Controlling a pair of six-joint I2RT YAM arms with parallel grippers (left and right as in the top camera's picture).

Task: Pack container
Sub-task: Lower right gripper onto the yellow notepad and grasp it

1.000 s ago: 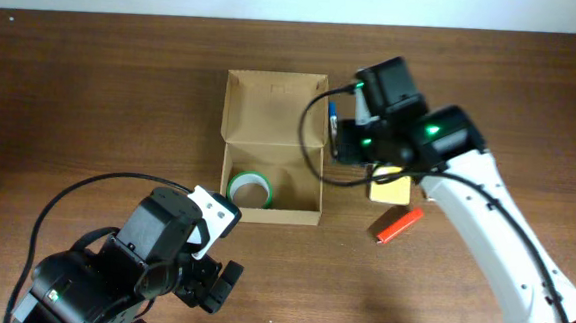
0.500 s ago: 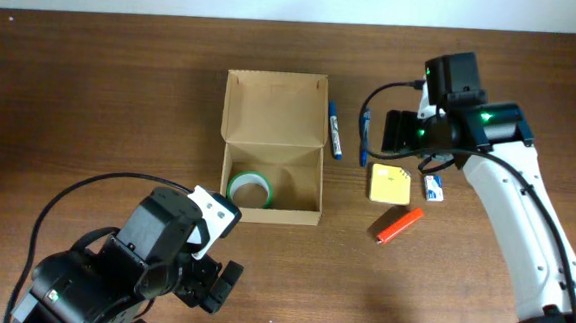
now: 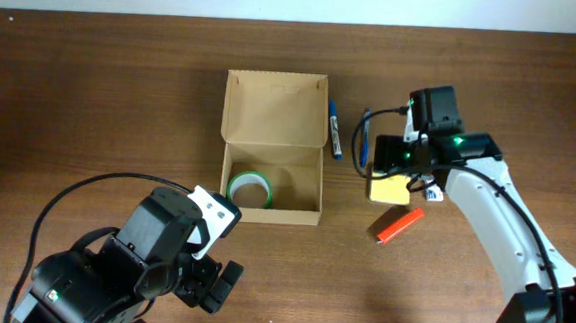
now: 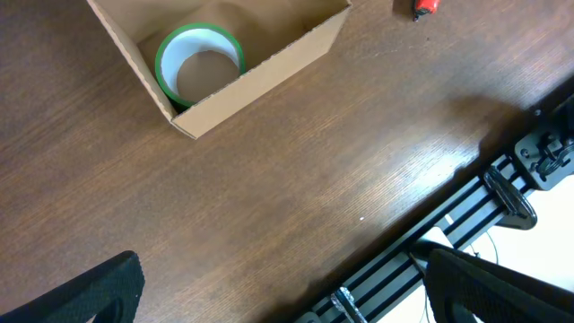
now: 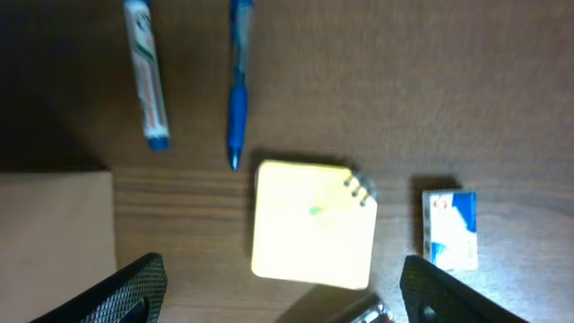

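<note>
The tan cardboard container (image 3: 271, 171) stands open with its flap lid (image 3: 274, 108) laid back; a green tape roll (image 3: 249, 189) lies inside, and shows in the left wrist view (image 4: 199, 63). My right gripper (image 5: 285, 301) is open and empty above a yellow notepad (image 5: 314, 224), which also shows in the overhead view (image 3: 391, 188). A blue-capped white marker (image 3: 334, 127) and a blue pen (image 3: 364, 138) lie right of the container. My left gripper (image 4: 287, 301) is open and empty over bare table near the front edge.
A small blue-and-white box (image 5: 449, 229) lies right of the notepad. An orange object (image 3: 396, 225) lies in front of the notepad. The table's front edge with metal rails (image 4: 466, 215) shows in the left wrist view.
My right arm swung from beside the container out to the right, then came back to hover over the yellow notepad. The left arm has not moved.
</note>
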